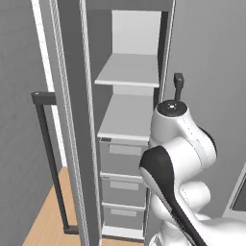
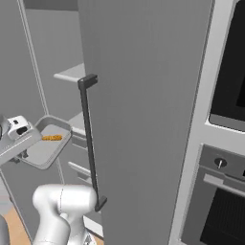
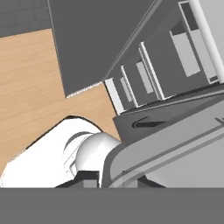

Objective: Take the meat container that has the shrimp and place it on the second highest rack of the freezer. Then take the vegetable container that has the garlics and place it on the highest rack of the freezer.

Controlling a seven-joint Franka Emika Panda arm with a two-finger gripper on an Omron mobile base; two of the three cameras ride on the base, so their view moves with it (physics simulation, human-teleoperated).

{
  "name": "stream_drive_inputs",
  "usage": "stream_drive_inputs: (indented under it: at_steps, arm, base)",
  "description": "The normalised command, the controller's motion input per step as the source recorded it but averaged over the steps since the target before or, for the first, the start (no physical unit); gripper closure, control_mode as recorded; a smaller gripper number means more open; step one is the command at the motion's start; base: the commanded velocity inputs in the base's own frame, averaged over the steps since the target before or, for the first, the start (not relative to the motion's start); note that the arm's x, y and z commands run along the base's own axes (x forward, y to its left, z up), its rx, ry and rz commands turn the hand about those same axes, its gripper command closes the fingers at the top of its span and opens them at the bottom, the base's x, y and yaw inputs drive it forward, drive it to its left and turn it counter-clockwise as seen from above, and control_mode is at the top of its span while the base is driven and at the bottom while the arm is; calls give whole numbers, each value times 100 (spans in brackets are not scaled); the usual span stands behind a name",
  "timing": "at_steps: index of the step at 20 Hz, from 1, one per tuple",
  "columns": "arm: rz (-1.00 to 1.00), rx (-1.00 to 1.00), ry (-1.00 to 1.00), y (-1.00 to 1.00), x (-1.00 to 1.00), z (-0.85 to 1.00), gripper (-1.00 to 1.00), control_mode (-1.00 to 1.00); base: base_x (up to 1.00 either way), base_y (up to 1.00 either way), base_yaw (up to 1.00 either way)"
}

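End effector (image 2: 21,143), seen in the right base view at the left edge, closed on the near rim of the meat container (image 2: 45,146), a shallow grey tray with rounded corners held out in front of the open freezer. The tray tilts, its far corner reaching toward the freezer interior and lying beside the edge of a lower shelf. An orange shrimp (image 2: 51,138) lies inside the tray near its far side, just beyond the end effector. In the hand view the tray's grey rim (image 3: 175,148) runs across the lower right, directly above the fingertips, which are largely hidden at the bottom edge.

Freezer interior, left base view: two white racks, the upper rack (image 1: 129,72) and the lower rack (image 1: 126,117), above three grey drawers (image 1: 122,158) with pale blank front panels. No legible writing or brand mark appears on any surface. Freezer door (image 2: 143,95) stands open, with a dark vertical handle (image 2: 88,139). Wooden floor (image 3: 30,87) below; oven (image 2: 220,191) to the right.
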Motion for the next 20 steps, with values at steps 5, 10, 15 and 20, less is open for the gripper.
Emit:
stream_drive_inputs:
  at_steps: [5,10,15,20]
  arm:
    - [2,1,-2,0,11,0,100,-100]
    - [14,3,-8,5,78,-6,100,-100]
    - [15,-2,2,57,100,-58,100,-100]
    - [1,-3,16,-2,100,-50,100,-100]
  base:
    - [38,8,8]
    - [0,0,0]
    - [0,0,0]
    - [0,0,0]
